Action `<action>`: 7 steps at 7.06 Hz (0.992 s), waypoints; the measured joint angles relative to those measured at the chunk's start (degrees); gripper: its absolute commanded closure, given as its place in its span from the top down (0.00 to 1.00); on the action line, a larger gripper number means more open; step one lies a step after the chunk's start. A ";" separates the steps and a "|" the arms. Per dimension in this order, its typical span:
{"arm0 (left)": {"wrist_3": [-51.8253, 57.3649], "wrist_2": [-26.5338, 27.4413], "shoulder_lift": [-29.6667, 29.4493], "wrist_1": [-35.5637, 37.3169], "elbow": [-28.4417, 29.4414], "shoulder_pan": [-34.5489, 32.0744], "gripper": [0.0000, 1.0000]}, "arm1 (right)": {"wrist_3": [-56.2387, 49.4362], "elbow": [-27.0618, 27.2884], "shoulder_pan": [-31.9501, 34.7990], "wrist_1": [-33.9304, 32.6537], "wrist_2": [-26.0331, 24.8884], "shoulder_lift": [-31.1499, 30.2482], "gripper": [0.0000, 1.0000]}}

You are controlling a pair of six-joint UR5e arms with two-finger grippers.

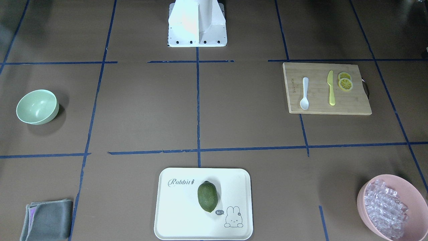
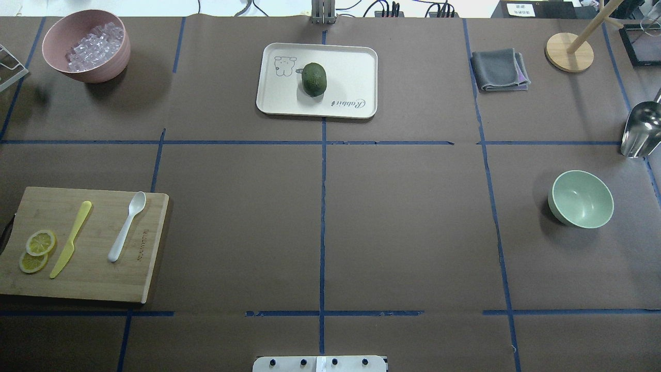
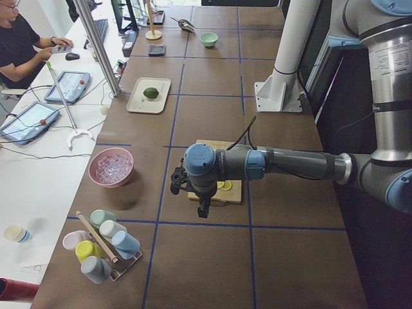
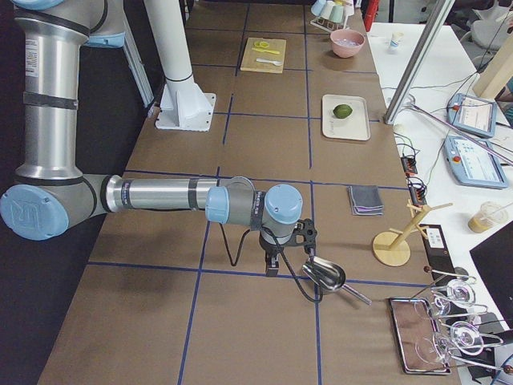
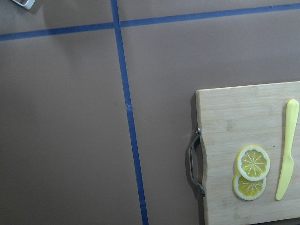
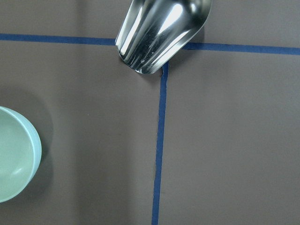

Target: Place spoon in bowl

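The white plastic spoon [image 2: 126, 226] lies on a wooden cutting board [image 2: 88, 287] at the table's left side, scoop pointing away from the robot; it also shows in the front-facing view [image 1: 304, 93]. The pale mint-green bowl [image 2: 582, 199] stands empty on the right side, also in the front-facing view [image 1: 37, 106] and at the right wrist view's left edge [image 6: 14, 159]. My left gripper [image 3: 203, 209] hangs above the board's outer end. My right gripper [image 4: 272, 265] hangs beyond the bowl, near a metal scoop. Both show only in side views, and both are open.
A yellow knife [image 2: 71, 238] and two lemon slices [image 2: 37, 250] share the board. A white tray [image 2: 279, 98] with a green fruit [image 2: 314, 79] sits at the far middle. A pink bowl of ice-like pieces [image 2: 87, 45], a grey cloth [image 2: 498, 70], a metal scoop [image 2: 641, 129] and a wooden stand [image 2: 569, 51] stand around the edges.
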 measured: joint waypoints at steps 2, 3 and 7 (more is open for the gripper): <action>0.42 -0.07 1.19 -0.50 0.06 0.02 1.00 | -0.31 0.03 0.00 0.02 0.13 0.09 1.00; 0.40 -0.10 1.33 -0.57 -0.01 0.08 1.00 | -0.46 0.06 -0.03 0.06 0.15 0.18 1.00; 0.14 -4.56 0.97 -1.15 0.14 1.14 1.00 | 0.11 0.52 -0.89 0.13 0.76 0.42 0.99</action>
